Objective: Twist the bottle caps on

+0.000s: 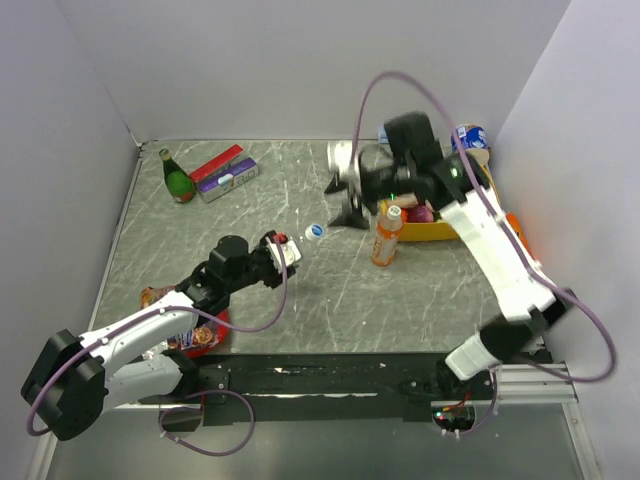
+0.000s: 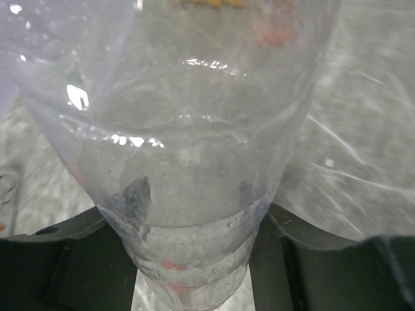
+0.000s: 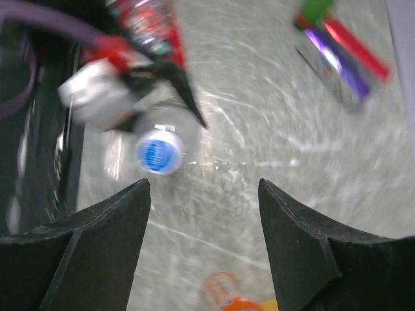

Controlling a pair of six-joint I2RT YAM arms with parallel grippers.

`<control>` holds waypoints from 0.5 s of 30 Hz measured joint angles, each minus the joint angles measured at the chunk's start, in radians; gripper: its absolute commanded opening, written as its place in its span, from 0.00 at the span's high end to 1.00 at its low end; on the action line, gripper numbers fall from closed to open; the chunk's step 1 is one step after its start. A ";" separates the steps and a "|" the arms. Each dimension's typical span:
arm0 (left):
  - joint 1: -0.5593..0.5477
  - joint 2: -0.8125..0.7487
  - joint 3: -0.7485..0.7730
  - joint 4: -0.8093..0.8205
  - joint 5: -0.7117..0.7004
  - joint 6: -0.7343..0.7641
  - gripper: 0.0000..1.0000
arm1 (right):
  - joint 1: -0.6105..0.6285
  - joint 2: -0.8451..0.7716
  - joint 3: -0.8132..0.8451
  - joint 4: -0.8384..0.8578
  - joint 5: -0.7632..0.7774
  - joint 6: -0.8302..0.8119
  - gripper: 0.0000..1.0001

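Clamps a clear bottle [image 2: 194,162] between the fingers [image 2: 58,259] of the left gripper [image 1: 283,248], one dark pad pressed to each side of the ribbed body (almost the whole left wrist view filled by the see-through wall). Carries it off the table [image 1: 300,300], tilted, with the mouth end pointing away from the left fingers and toward the right arm. Bears the blue cap [image 1: 315,231] on that far end, just past the left fingertips; cannot tell whether threaded tight or only seated.

Spreads the right gripper [image 3: 204,191] wide, with nothing between its fingers [image 3: 104,246]. Hangs above the table, looking down at the blue cap face-on: beyond the right fingertips, nearer one finger than the other, touching neither.

Stands the orange bottle [image 1: 385,238] upright on the table, just beside the right fingers and well apart from the left ones, with the whitish cap [image 1: 394,211] on its neck (tight or loose not clear). Just beyond it, a yellow tray [image 1: 447,232].

Far from both sets of fingers, at the back of the table: a green glass bottle [image 1: 178,178] and flat red and purple boxes [image 1: 226,172].
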 measured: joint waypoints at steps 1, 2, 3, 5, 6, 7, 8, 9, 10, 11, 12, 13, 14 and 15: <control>0.000 -0.001 0.000 -0.013 0.033 0.019 0.99 | 0.029 -0.036 -0.028 -0.021 0.001 -0.082 0.27; 0.000 -0.001 0.000 -0.027 0.066 0.038 0.99 | 0.071 -0.088 -0.075 -0.034 0.003 -0.185 0.27; 0.000 -0.001 0.000 -0.039 0.091 0.051 0.99 | 0.104 -0.129 -0.112 -0.046 0.008 -0.261 0.26; 0.000 -0.001 0.000 -0.053 0.127 0.075 0.99 | 0.162 -0.196 -0.177 -0.059 0.016 -0.384 0.28; 0.000 0.000 0.000 -0.058 0.141 0.084 0.99 | 0.177 -0.216 -0.199 -0.066 0.028 -0.433 0.28; 0.000 0.000 0.000 -0.061 0.152 0.092 0.99 | 0.188 -0.226 -0.214 -0.071 0.037 -0.476 0.30; 0.000 0.000 0.000 -0.064 0.161 0.095 0.99 | 0.197 -0.228 -0.222 -0.075 0.047 -0.514 0.31; 0.000 0.000 0.000 -0.064 0.166 0.098 0.99 | 0.205 -0.224 -0.227 -0.078 0.056 -0.547 0.31; 0.000 0.000 0.000 -0.065 0.171 0.100 0.99 | 0.213 -0.218 -0.232 -0.080 0.068 -0.574 0.32; 0.000 0.000 0.000 -0.065 0.177 0.102 0.99 | 0.220 -0.210 -0.237 -0.080 0.079 -0.597 0.33; 0.000 0.000 0.000 -0.065 0.180 0.104 0.99 | 0.225 -0.204 -0.241 -0.082 0.087 -0.610 0.33; 0.000 0.000 0.000 -0.065 0.184 0.105 0.99 | 0.231 -0.196 -0.245 -0.084 0.097 -0.626 0.35; 0.000 -0.001 0.000 -0.065 0.187 0.107 0.99 | 0.236 -0.188 -0.248 -0.087 0.103 -0.639 0.36; 0.000 -0.001 0.000 -0.065 0.189 0.109 0.99 | 0.241 -0.184 -0.250 -0.089 0.109 -0.649 0.38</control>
